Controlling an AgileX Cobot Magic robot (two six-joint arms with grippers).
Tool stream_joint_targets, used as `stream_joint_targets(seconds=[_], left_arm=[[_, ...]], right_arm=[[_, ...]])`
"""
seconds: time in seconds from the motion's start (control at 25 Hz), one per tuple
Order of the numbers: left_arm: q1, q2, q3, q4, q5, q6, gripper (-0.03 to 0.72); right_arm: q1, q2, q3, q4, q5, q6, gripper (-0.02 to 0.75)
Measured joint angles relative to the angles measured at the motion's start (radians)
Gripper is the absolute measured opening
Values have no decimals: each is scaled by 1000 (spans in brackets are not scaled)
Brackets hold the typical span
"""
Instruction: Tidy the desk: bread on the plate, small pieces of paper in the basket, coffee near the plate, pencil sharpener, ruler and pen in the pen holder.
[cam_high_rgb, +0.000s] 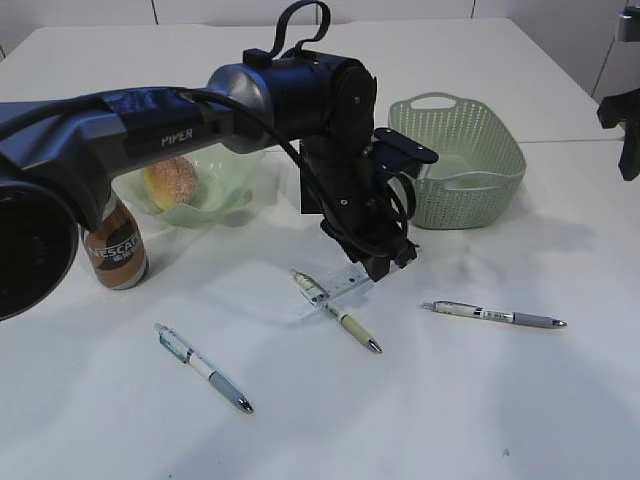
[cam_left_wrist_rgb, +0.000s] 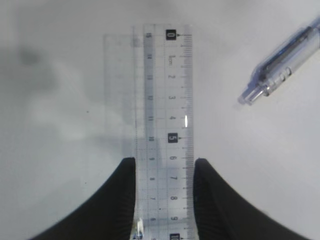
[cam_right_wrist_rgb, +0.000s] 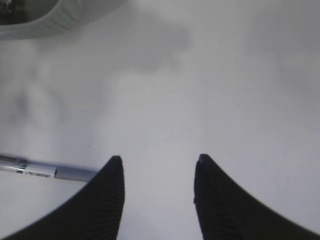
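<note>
Left wrist view: left jaws (cam_left_wrist_rgb: 164, 165) closed against both long edges of the ruler (cam_left_wrist_rgb: 167, 125), a clear plastic strip with printed numbers, its zero end pointing away from the jaws. The ruler casts a pale offset shadow on the counter (cam_left_wrist_rgb: 60, 125); whether it is lifted or lying flat, cannot tell. Ahead and to the right of the jaws lies a translucent pen (cam_left_wrist_rgb: 282, 62), apart from the ruler.

Exterior view: left arm (cam_high_rgb: 300, 110), black and bulky, reaches to mid-counter, its jaws (cam_high_rgb: 385, 265) around the middle of the ruler (cam_high_rgb: 335, 290). A pen (cam_high_rgb: 338, 311) with a cream grip crosses one end of the ruler, the two overlapping. Blue-and-clear pen (cam_high_rgb: 203, 367) lies well to the left and nearer the camera; grey pen (cam_high_rgb: 493, 315) lies to the right. Behind the left jaws stands a pale green woven-pattern basket (cam_high_rgb: 470, 180) with handles. Left of the arm, a wavy green plate (cam_high_rgb: 225, 195) holds a round bread (cam_high_rgb: 172, 181); a brown coffee (cam_high_rgb: 115, 252) can stands just beside the plate. White counter (cam_high_rgb: 450, 420), matte.

Right wrist view: right jaws (cam_right_wrist_rgb: 157, 167) spread apart, holding nothing, over bare counter (cam_right_wrist_rgb: 225, 100). Grey pen (cam_right_wrist_rgb: 47, 171) lies left of them, its tip behind the left finger. Basket rim (cam_right_wrist_rgb: 40, 25) shows far ahead, to the left.
</note>
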Motion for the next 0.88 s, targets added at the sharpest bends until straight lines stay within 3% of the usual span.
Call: stream_joint_targets(seconds=[0.88], left_arm=[[8,-164,-43,-11,11,-25,244]], right_arm=[[0,0,0,41,-2,0,371]])
